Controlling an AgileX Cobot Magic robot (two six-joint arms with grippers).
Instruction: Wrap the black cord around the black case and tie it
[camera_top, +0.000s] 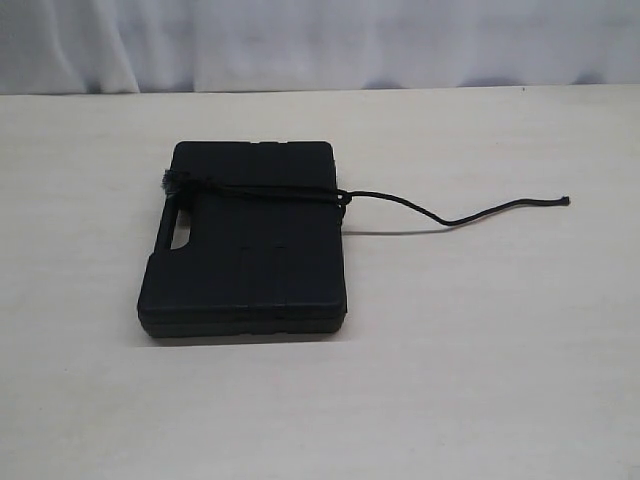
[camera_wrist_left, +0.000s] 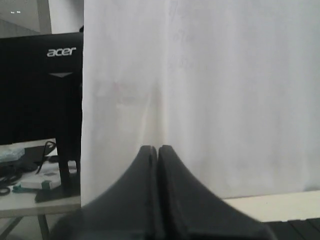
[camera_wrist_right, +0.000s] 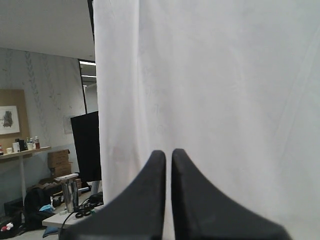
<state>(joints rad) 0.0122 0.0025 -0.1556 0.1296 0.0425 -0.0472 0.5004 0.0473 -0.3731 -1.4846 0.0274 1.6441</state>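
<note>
On the pale table (camera_top: 480, 380), the black case (camera_top: 245, 265) lies flat, its handle slot (camera_top: 183, 238) toward the left. The black cord (camera_top: 265, 189) crosses the lid just beyond the slot. A bushy tuft (camera_top: 170, 183) sits at the case's left edge and a knot (camera_top: 343, 197) is drawn against its right edge, apparently so the loop cannot slide off. The loose tail (camera_top: 480, 212) trails rightward across the table, away from the case. Neither arm shows in the exterior view. The left gripper (camera_wrist_left: 158, 150) hangs clear, fingertips pressed together on nothing, facing a white curtain (camera_wrist_left: 225, 100) beside a dark monitor (camera_wrist_left: 40, 85). The right gripper (camera_wrist_right: 168, 155) shows only a sliver between its fingertips and is likewise empty. With the wrap cinched and both claws parked away, the tying looks done or very nearly so.
</note>
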